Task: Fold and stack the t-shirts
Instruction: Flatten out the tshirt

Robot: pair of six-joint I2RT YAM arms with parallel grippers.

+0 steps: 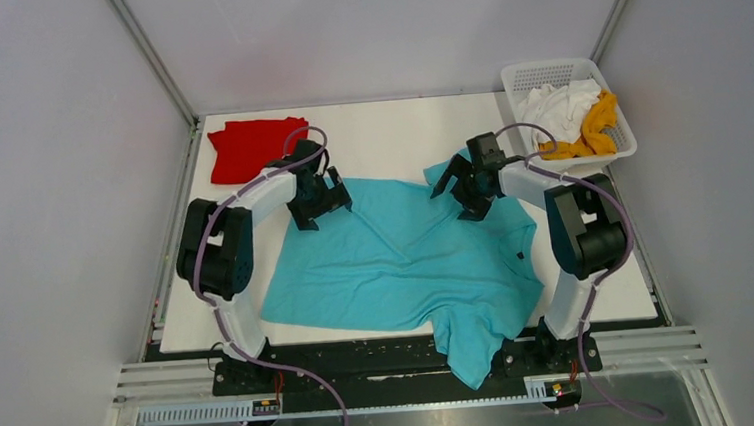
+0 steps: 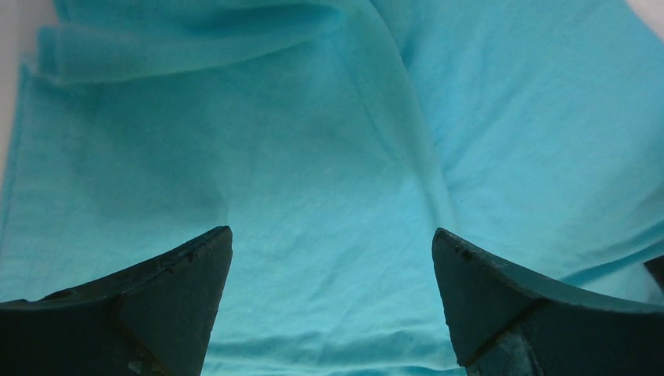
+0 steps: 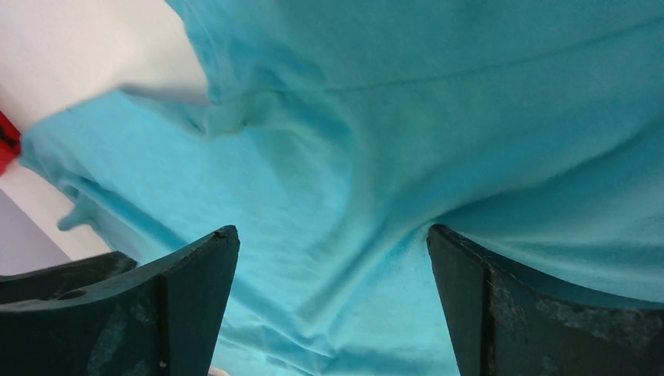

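Note:
A turquoise-blue t-shirt (image 1: 396, 262) lies spread and wrinkled across the middle of the table, one part hanging over the near edge. My left gripper (image 1: 318, 205) hovers open over its far left corner; the left wrist view shows blue cloth (image 2: 329, 157) between the wide-apart fingers. My right gripper (image 1: 460, 189) is open over the shirt's far right corner, with blue fabric (image 3: 337, 180) below its spread fingers. A folded red t-shirt (image 1: 251, 147) rests at the far left corner. A white t-shirt (image 1: 559, 108) and a mustard-yellow one (image 1: 598, 127) lie crumpled in the basket.
The white lattice basket (image 1: 519, 75) stands at the table's far right corner. Grey walls close in both sides and the back. A metal rail runs along the near edge by the arm bases.

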